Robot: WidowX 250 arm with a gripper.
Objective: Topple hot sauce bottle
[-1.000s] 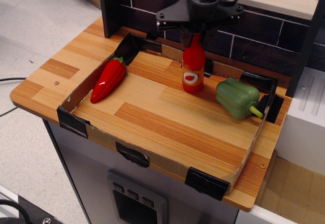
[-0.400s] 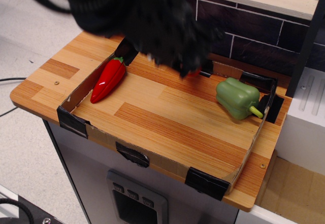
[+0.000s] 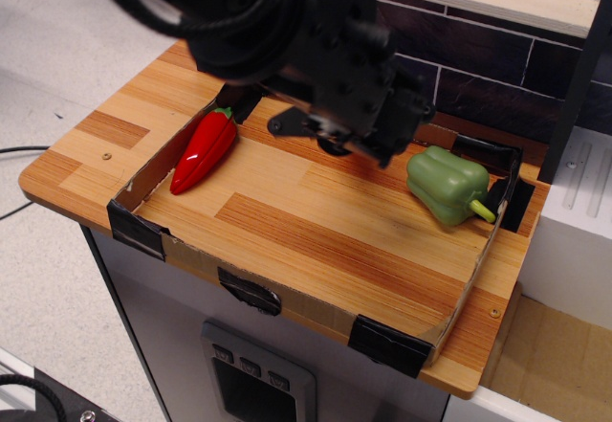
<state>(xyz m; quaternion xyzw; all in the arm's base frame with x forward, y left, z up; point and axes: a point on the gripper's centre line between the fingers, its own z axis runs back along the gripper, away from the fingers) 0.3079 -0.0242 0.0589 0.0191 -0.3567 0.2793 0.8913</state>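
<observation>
arm [image 3: 287, 30] swung low over tray | hot sauce bottle hidden | fingers' state: cannot tell

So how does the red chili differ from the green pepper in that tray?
The chili is glossy red, long and slim; the green pepper is blocky and lobed. The chili lies along the tray's left wall, the green pepper in the far right corner. The chili's stem is green, the pepper's yellowish. Both lie on their sides.

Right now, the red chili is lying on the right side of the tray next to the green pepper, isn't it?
Not quite. In the observation.image view the red chili lies on the left side of the tray, far from the green pepper, which is on the right.
</observation>
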